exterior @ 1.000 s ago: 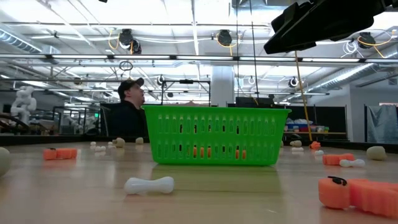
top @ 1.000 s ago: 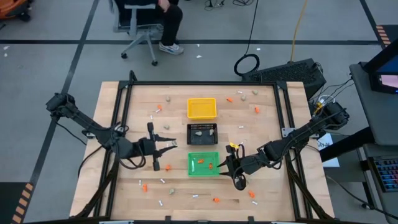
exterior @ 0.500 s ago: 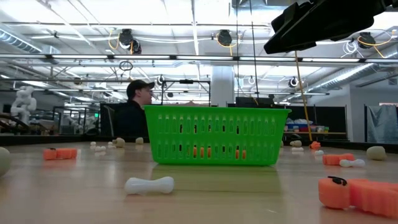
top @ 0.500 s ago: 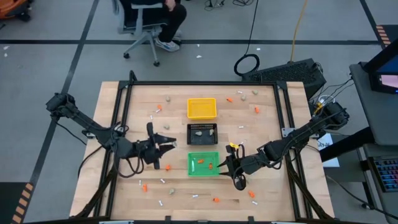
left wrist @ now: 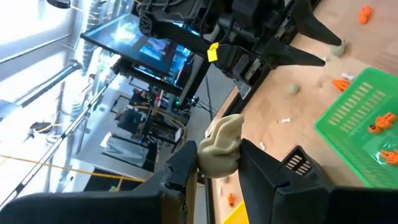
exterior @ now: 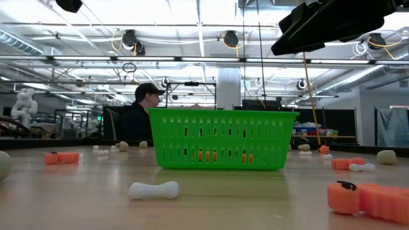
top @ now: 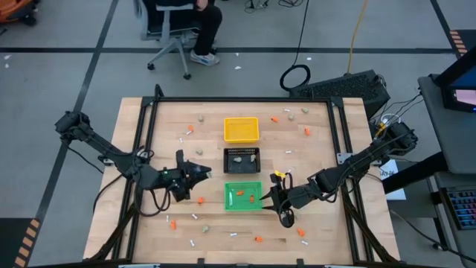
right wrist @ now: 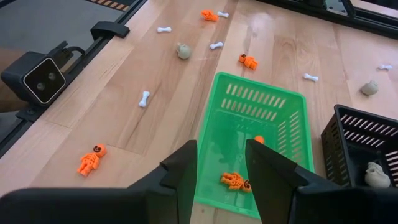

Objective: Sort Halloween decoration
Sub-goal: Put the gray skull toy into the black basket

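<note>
Left gripper (left wrist: 217,163), raised left of the black slotted plastic tray (top: 242,159), is pinched narrowly on a small beige-grey skull-shaped lump (left wrist: 221,144) — judged light, rigid, unlikely to crush; grip across its bulging middle. Right gripper (right wrist: 221,167) hovers beside the green slotted tray (right wrist: 214,112), fingers parted, empty — orange figures inside.

Three trays stood in a row down the table's (top: 327,223) middle, the nearest tray (top: 243,196) between the left gripper (top: 199,173) and the right gripper (top: 272,197), with small pieces (top: 258,239) scattered around them.
</note>
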You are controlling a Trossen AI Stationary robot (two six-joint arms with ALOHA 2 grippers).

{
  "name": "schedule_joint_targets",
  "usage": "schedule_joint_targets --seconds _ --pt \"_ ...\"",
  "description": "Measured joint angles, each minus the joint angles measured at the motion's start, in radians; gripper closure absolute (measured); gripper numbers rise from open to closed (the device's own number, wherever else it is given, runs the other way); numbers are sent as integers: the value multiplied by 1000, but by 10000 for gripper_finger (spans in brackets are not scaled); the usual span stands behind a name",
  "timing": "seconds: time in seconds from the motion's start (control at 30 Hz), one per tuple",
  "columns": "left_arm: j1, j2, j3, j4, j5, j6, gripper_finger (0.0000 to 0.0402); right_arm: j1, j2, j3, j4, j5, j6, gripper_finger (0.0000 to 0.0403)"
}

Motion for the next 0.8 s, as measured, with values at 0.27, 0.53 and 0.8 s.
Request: schedule_joint_targets --seconds 0.27,0.53,0.8 --pt "0 0 0 1 0 -102 311 0 0 0 0 0 0 280" --pt "0 0 0 0 -1 -274 311 0 0 0 0 0 0 280" --pt "1 0 0 7 0 -371 311 0 0 0 3 3 0 280"
